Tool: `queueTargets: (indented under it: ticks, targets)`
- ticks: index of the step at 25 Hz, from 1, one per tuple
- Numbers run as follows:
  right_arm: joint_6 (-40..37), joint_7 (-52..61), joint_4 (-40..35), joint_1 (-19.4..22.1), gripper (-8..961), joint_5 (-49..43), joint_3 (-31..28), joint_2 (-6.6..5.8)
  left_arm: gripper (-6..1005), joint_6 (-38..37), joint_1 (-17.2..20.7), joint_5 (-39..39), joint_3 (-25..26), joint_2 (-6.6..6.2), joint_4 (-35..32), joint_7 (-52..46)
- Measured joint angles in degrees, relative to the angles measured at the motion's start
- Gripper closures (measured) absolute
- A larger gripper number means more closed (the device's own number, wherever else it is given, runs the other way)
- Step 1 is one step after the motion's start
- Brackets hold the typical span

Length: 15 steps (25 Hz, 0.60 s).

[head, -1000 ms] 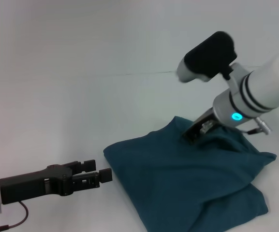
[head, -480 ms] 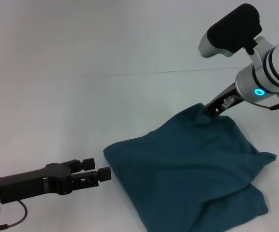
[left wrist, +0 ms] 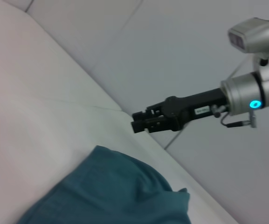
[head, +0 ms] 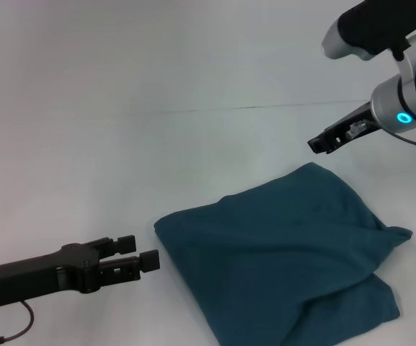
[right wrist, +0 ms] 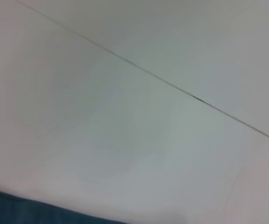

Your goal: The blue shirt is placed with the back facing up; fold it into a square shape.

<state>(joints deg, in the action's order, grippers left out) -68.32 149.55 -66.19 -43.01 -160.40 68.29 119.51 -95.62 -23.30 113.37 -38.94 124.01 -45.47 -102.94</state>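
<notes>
The head camera looks down over the folded dark teal-blue cotton shirt [head: 287, 252], which both wrist cameras also catch from lower, the right one only along an edge.

Strip of the blue shirt [right wrist: 17, 209] below pale table [right wrist: 125, 130].

Soft matt cloth blue shirt [head: 287, 252]

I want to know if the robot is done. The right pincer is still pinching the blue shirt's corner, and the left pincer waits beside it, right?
Not quite. The right pincer has let go and hangs above the blue shirt, apart from it, as the head view shows. The left pincer does wait beside the shirt.
</notes>
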Motion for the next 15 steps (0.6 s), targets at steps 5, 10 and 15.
queueTargets:
  ticks: [5, 10, 15]
  targets:
    - [-1.5, -0.5, -0.3, 0.4, 632, 0.1, -2.0, 0.00, 79, -2.1, 0.1, 0.0, -0.5, 0.18, -1.5, 0.2]
    - [-7.4, -2.8, -2.8, 0.7, 471, 1.4, -6.2, 0.02, 79, -3.2, 0.8, 1.1, -4.6, 0.34, -4.2, 1.2]
    - [-17.3, -4.5, -6.6, 1.3, 182, 2.6, -11.2, -0.22, 80, -1.8, 0.8, 4.0, -7.4, 0.44, -5.6, 0.9]
